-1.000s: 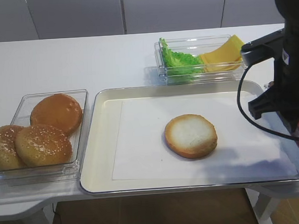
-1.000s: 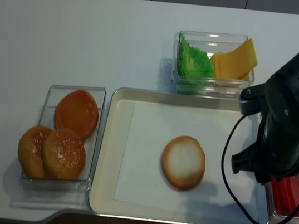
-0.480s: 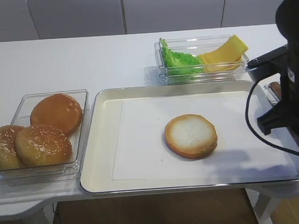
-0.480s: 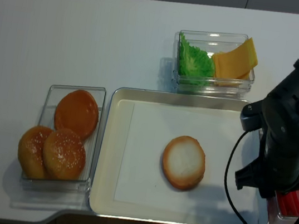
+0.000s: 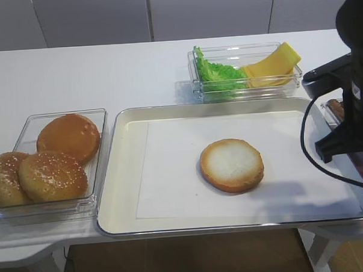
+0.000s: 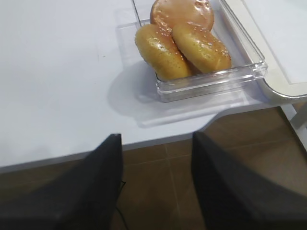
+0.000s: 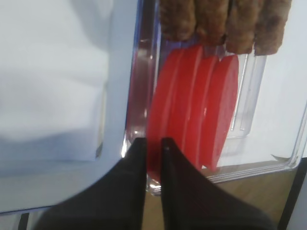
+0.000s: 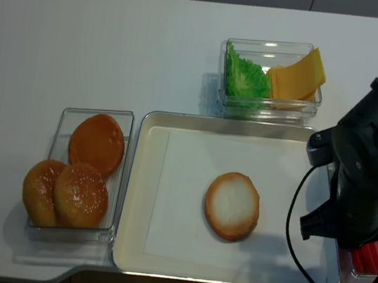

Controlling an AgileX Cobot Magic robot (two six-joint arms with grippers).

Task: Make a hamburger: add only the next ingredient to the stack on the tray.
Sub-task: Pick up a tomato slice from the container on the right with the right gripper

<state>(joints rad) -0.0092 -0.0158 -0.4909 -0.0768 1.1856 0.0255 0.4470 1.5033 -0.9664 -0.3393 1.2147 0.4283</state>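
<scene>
The right arm (image 8: 367, 186) is being seen as a bulky, rounded body in matte black. A thin black cable (image 8: 295, 228) is being carried in a loose loop down its side. The right hand (image 7: 153, 143) is being shown with two flat, smooth black fingers (image 7: 136, 163). The left hand (image 6: 156, 182) is being shown with two broader dark fingers, plain and unmarked.

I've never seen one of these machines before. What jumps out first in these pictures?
Probably the row of bright red tomato slices standing on edge in a clear tub at the right of the tray, with the right gripper pinching the outermost slice. Next, the lone bun half, pale face up, in the middle of the tray's white paper. On the left sit three bun halves in another clear tub.
</scene>
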